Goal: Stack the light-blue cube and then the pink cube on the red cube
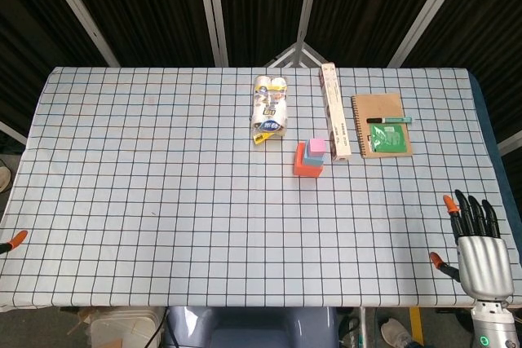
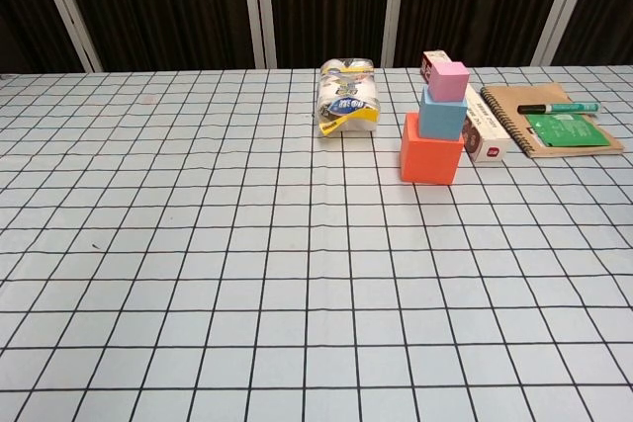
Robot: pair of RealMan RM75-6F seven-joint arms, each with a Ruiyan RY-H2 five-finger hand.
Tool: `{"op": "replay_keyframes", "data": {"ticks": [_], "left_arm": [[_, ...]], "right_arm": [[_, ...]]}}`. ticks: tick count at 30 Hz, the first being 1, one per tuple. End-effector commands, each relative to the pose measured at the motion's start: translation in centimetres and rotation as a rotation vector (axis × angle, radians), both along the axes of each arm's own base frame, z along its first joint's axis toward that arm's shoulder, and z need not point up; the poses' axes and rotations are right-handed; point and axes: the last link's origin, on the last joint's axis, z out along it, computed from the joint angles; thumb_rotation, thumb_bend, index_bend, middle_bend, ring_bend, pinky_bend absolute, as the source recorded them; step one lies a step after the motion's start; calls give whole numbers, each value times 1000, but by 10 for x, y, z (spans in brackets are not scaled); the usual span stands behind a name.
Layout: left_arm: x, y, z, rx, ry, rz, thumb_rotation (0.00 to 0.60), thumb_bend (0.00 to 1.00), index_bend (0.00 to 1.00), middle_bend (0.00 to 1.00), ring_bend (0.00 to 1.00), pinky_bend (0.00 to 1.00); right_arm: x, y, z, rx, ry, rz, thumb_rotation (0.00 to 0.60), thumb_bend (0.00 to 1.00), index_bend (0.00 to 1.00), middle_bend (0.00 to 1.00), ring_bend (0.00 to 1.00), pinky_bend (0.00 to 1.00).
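The three cubes stand stacked right of the table's middle. The red cube (image 1: 302,168) (image 2: 431,150) is at the bottom, the light-blue cube (image 1: 311,159) (image 2: 442,114) sits on it, and the pink cube (image 1: 317,147) (image 2: 450,80) is on top. My right hand (image 1: 479,248) hangs at the near right corner of the table, far from the stack, with its fingers spread and nothing in it. Of my left hand only an orange fingertip (image 1: 15,239) shows at the left edge of the head view. The chest view shows neither hand.
A wrapped pack of rolls (image 1: 270,109) (image 2: 348,99) lies behind and left of the stack. A long narrow box (image 1: 334,120) (image 2: 478,130) lies close to its right. Further right is a brown notebook (image 1: 381,124) (image 2: 554,126) with a green marker (image 1: 389,121).
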Motion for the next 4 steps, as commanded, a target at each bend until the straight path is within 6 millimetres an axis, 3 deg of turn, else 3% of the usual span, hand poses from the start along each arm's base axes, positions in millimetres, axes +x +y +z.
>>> {"op": "replay_keyframes", "data": {"ticks": [1,4], "left_arm": [[1,0,-2,-5,6,-6,600,163,35,0,0,0],[2,2,-5,-18,15,-6,600,163,35,0,0,0]], "right_arm": [[-1,-1,-1,19,-2,-6,600,186,0,0,0,0],[0,-3,-3,28,-2,-2,600,185,0,0,0,0]]}}
